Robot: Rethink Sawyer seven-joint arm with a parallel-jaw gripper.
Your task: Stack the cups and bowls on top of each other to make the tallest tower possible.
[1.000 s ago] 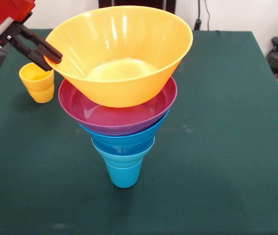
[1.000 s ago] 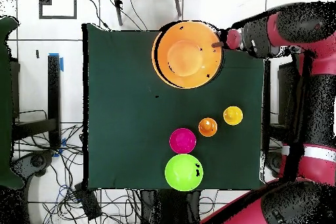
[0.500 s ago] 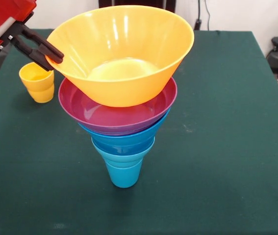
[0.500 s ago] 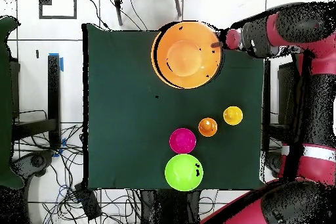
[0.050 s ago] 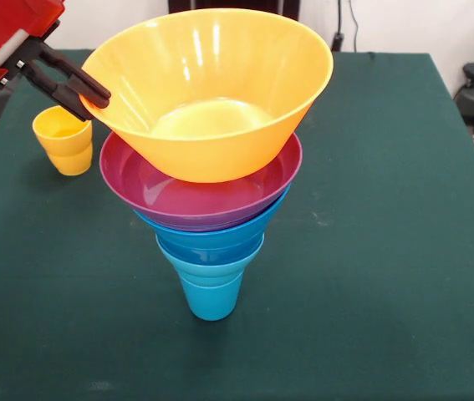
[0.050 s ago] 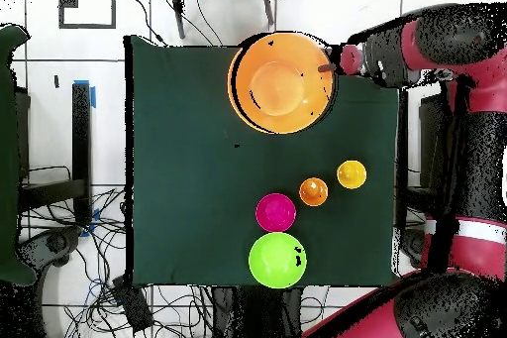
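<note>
I have the jaws [image 5: 94, 94] clamped on the yellow bowl's [image 5: 207, 88] rim atop my tower [image 5: 207, 225]; 2 cups and 2 bowls wait on the table [image 5: 387, 251].

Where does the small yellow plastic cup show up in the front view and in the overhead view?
Front view: the small yellow plastic cup stands at the left edge, behind the tower and below the gripper.
Overhead view: it sits right of centre, beside the orange cup.
Shared landmark: the large yellow-orange bowl topping the tower.

Glossy smooth plastic yellow-orange bowl [image 5: 211, 92], matt green cloth table cover [image 5: 387, 251]
</note>
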